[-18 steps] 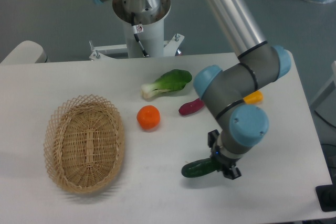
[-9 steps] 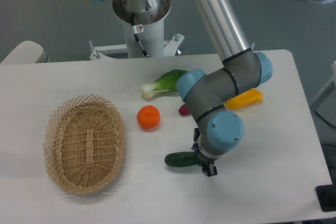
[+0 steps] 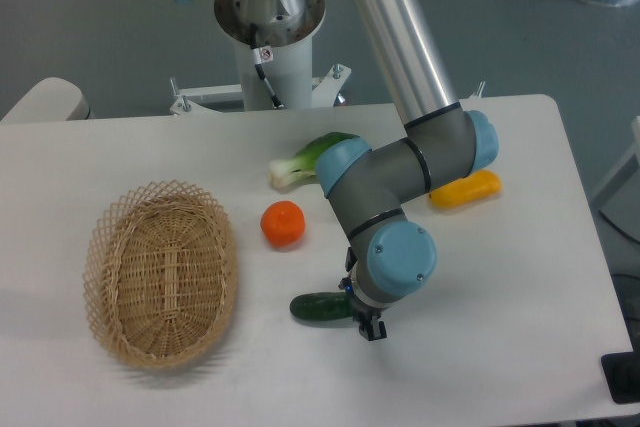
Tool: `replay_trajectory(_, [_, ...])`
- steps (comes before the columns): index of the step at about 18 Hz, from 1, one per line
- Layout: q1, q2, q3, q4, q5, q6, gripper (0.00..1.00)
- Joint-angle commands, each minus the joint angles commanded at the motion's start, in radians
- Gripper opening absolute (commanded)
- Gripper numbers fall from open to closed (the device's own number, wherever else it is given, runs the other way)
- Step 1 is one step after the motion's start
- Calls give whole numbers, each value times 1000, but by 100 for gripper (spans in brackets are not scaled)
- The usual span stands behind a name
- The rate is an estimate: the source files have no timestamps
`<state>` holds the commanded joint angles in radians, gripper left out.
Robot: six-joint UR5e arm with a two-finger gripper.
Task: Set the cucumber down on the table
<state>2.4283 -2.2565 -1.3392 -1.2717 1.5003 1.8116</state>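
Observation:
The dark green cucumber (image 3: 319,308) lies level, low over the white table (image 3: 520,287), right of the basket. My gripper (image 3: 360,313) is opening at its right end, under the grey and blue wrist. The jaws are mostly hidden by the wrist. I cannot tell whether the cucumber touches the tabletop.
A woven wicker basket (image 3: 162,272) stands at the left. An orange (image 3: 283,223) sits above the cucumber. A bok choy (image 3: 305,160) lies behind it, partly hidden by my arm. A yellow-orange vegetable (image 3: 465,189) lies to the right. The robot base (image 3: 268,37) is at the back.
My gripper has carried the cucumber leftward across the front of the table, toward the basket. My arm now hides the purple-red vegetable.

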Motion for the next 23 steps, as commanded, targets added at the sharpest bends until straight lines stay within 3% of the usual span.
replay_trajectory(4, [-2,5,6,12,-26,-29,99])
replay_trajectory(12, [14,12,69,11,-12,-37,100])
replay_trajectory(23, [113,-8,156,2,-8,-96,100])
